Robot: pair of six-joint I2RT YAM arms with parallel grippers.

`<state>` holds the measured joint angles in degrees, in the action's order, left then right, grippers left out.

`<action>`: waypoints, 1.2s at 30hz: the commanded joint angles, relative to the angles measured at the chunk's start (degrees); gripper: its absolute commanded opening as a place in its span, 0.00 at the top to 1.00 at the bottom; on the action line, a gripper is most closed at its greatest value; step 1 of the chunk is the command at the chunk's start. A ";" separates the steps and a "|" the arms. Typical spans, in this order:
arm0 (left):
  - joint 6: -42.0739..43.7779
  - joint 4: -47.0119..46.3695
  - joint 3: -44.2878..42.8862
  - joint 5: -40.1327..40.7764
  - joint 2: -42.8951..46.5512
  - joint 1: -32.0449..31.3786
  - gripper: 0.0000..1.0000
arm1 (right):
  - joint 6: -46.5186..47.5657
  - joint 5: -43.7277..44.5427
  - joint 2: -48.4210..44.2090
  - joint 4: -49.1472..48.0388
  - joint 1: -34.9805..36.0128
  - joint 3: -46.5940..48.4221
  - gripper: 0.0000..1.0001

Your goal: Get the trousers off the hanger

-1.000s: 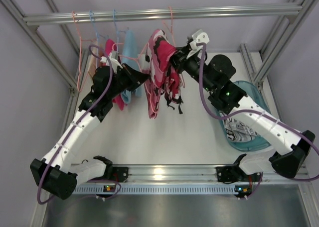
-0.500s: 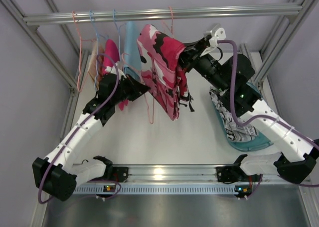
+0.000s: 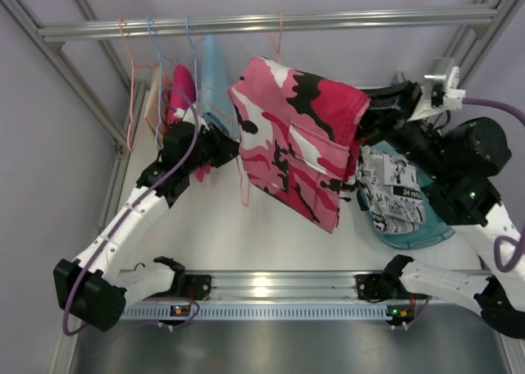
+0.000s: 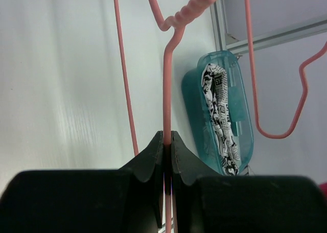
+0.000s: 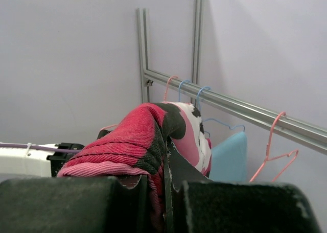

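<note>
right now your right fingers [image 5: 164, 164] are clamped on a fold of the pink trousers [image 3: 299, 140], holding them spread wide above the table [image 3: 246, 234], just left of the teal bin [image 3: 435, 236]. your left fingers [image 4: 166, 142] pinch the pink hanger [image 4: 166, 79] wire. comic-print trousers [image 3: 392, 195] lie in the bin.

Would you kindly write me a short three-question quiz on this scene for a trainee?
1. True or false: the left gripper is shut on the pink hanger.
2. What does the right gripper hold? A the pink hanger, B the pink camouflage trousers, C nothing.
3. Where do the comic-print trousers lie?
Key: 1 true; 2 B; 3 in the teal basket.
</note>
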<state>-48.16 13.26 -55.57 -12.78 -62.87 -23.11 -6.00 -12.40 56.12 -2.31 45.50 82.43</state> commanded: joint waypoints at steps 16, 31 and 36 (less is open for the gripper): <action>2.99 0.54 -2.52 -3.13 -2.87 -1.32 1.00 | -7.62 -4.65 -23.32 5.03 -30.89 -1.13 1.00; 1.58 -1.39 -2.79 -4.63 -2.43 -2.81 1.00 | -0.95 17.93 -38.62 27.88 -57.62 -3.76 1.00; 2.90 -1.57 -2.18 -3.92 -0.42 -3.52 1.00 | 1.95 26.43 -39.51 32.88 -60.35 -11.31 1.00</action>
<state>-45.91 14.11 -56.60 -16.60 -65.49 -26.17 -6.66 4.95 16.08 30.57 -13.43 73.65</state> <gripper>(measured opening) 0.109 0.053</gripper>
